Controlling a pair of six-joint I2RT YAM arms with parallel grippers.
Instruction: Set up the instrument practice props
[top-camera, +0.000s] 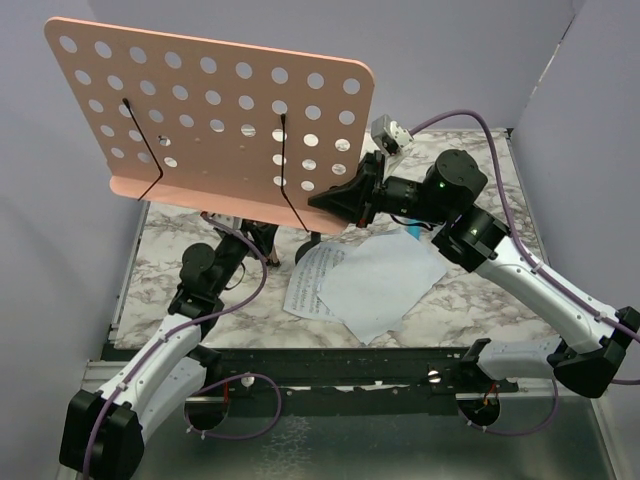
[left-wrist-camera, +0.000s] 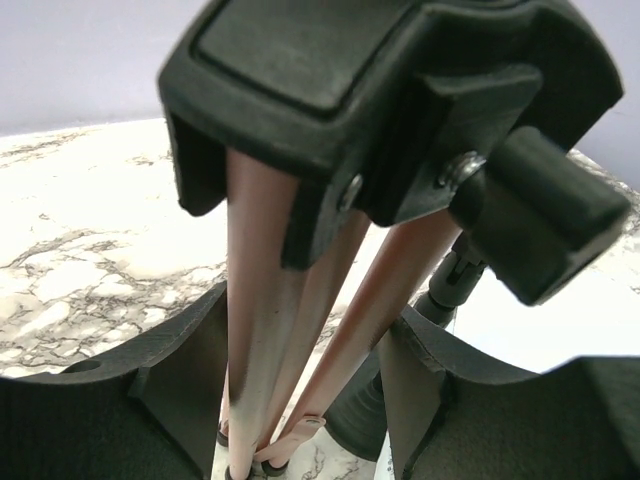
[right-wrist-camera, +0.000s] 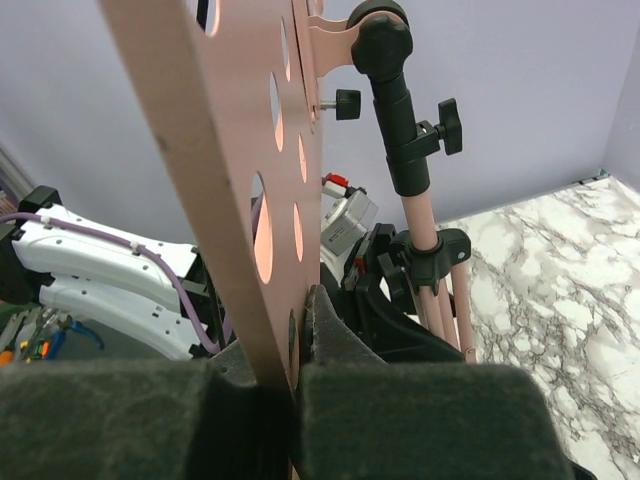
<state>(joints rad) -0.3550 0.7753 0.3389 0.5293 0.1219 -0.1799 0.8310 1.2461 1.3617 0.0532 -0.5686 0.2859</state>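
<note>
One music stand is pinched by right tool (left tool unclear)

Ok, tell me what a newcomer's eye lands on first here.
The pink music stand dominates, its hole-dotted panel filling the top view's upper left above the marble table. The right end effector pinches the panel's lower edge, while the left end effector is shut around its folded legs. Two white sheets lie overlapping at the table's centre.
</note>
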